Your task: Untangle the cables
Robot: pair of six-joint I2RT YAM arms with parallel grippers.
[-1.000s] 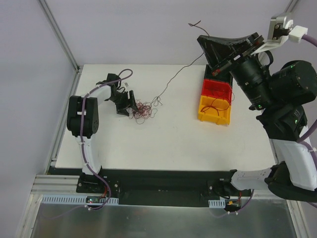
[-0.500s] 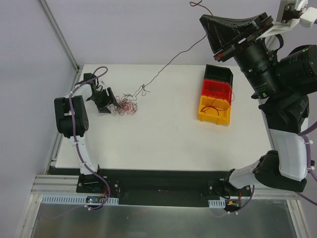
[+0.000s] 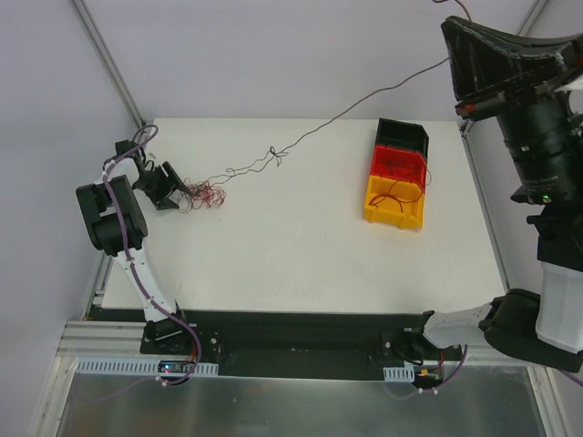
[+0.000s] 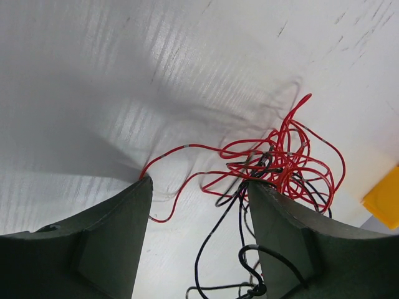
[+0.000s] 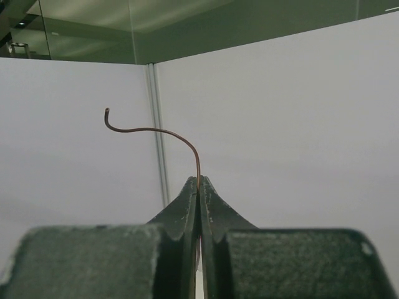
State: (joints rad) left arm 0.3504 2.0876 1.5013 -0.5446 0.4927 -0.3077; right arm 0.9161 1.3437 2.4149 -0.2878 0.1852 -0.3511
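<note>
Left claw (image 4: 198,205): released, fingers apart, low over the counter (image 3: 301,264).
Cables (image 4: 280,165): red and black tangle just ahead of the left claw; strands run in between its fingers.
Right claw (image 5: 199,187): clenched on one dark strand (image 3: 364,98), high above the counter.
Strand: stretched from the tangle through a small knot (image 3: 273,155) up to the right claw.
Bins (image 3: 401,135): black, red and yellow in a row, below the right claw; a red wire (image 3: 401,193) lies in the yellow one.

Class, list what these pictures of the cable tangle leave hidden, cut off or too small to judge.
- Top view: strands in the tangle are too small to count.
- Left wrist view: the black wire is cut off by the bottom edge.
- Right wrist view: the held wire is hidden below the shut fingers.
</note>
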